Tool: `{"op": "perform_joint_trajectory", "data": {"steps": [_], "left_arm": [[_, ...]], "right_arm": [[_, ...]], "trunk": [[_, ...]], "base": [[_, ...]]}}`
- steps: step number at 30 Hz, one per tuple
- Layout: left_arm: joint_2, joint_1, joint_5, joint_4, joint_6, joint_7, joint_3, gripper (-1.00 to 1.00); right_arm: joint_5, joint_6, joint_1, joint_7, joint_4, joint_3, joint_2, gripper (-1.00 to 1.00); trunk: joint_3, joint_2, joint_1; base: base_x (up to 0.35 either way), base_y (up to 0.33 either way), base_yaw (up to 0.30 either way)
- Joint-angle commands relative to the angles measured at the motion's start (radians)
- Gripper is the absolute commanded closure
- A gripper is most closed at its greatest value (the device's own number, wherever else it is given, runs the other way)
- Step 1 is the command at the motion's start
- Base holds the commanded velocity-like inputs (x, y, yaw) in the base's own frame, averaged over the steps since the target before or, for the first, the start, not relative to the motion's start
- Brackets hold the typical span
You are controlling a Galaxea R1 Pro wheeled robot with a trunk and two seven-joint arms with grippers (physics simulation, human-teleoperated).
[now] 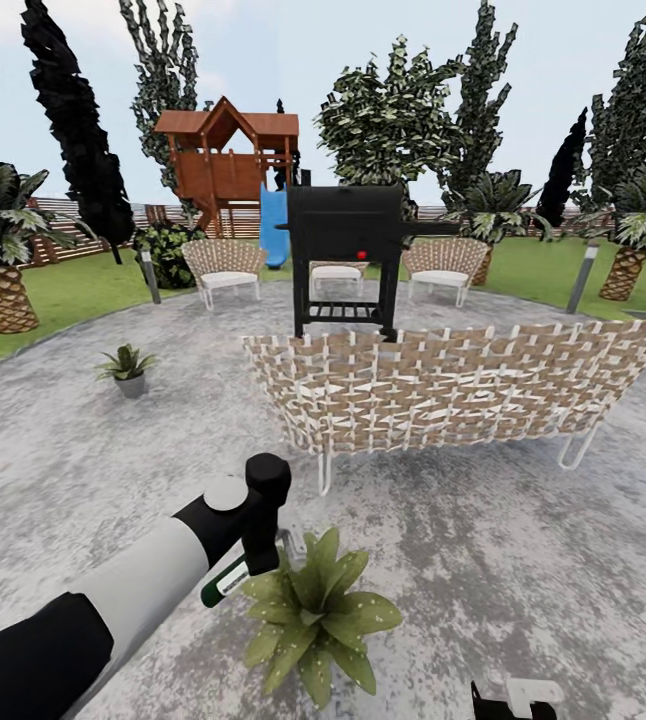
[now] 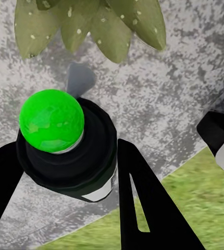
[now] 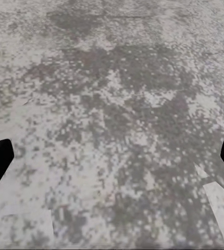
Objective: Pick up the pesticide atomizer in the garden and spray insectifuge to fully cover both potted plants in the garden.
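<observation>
- Picking up looks done: the left claw (image 1: 263,545) is closed around the atomizer (image 1: 225,580), low and left of centre in the head view. In the left wrist view its fingers (image 2: 143,203) flank the bottle's black head with the green spot (image 2: 51,120).
- The near plant (image 1: 315,612) sits just right of the bottle at the bottom centre of the head view, white specks on its leaves; the same leaves (image 2: 91,23) fill the upper edge of the left wrist view. I judge spraying here is under way or about to begin; whether it is fully covered cannot be told.
- The right claw (image 3: 112,156) hangs spread wide and empty over bare paving, its tips at the frame's left and right edges.
- The far plant (image 1: 128,367), in its grey pot at middle left, stands well apart and shows no specks I can make out; it appears still to be treated.
- The surface is a mottled grey patio (image 1: 523,560), flat and uncluttered nearby.
- Beyond, a woven sofa (image 1: 463,385) crosses the centre, a black grill (image 1: 346,255) behind it, then chairs (image 1: 225,265).
- At the top, lawn (image 1: 63,290), palms, a slat fence (image 1: 83,215) and a playhouse (image 1: 225,160) under pale sky.
</observation>
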Motion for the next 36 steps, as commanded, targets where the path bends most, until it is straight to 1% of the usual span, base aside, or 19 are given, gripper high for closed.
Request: {"op": "perform_joint_trajectory", "data": {"steps": [1, 11, 18, 24, 26, 29, 36], "left_arm": [[-0.001, -0.001, -0.009, -0.001, 0.011, -0.010, -0.001, 1.00], [-0.005, 0.000, -0.009, -0.023, 0.011, -0.010, -0.003, 1.00], [-0.007, -0.001, -0.009, -0.023, 0.012, -0.010, -0.003, 1.00], [-0.006, -0.002, -0.009, -0.023, 0.012, -0.010, 0.000, 1.00], [-0.009, -0.004, -0.009, -0.023, 0.012, -0.010, 0.008, 1.00], [-0.012, -0.006, -0.009, -0.023, 0.012, -0.010, 0.010, 1.00], [-0.013, -0.005, -0.009, -0.023, 0.012, -0.010, 0.010, 1.00]], "right_arm": [[0.011, -0.003, -0.001, -0.006, 0.001, -0.005, 0.000, -1.00], [0.011, -0.003, -0.001, -0.006, 0.000, -0.005, 0.000, -1.00], [0.011, -0.003, -0.001, -0.006, 0.000, -0.005, 0.000, -1.00], [0.011, -0.003, -0.001, -0.006, 0.000, -0.005, 0.000, -1.00], [0.011, -0.003, -0.001, -0.006, 0.000, -0.005, 0.000, -1.00], [0.011, -0.003, -0.001, -0.006, 0.000, -0.005, 0.000, -1.00], [0.011, -0.003, -0.001, -0.006, 0.000, -0.005, 0.000, -1.00]], "trunk": [[-0.001, 0.000, 0.000], [-0.001, 0.000, 0.000], [-0.001, 0.000, 0.000], [-0.001, 0.000, 0.000], [-0.001, 0.000, 0.000], [-0.001, 0.000, 0.000], [-0.001, 0.000, 0.000]], "base": [[-0.015, 0.215, 0.000], [-0.003, 0.009, 0.000], [-0.148, -0.078, -0.001], [-0.010, -0.002, -0.191], [0.049, 0.115, -0.242], [0.190, 0.212, -0.142], [0.226, 0.238, -0.013]]}}
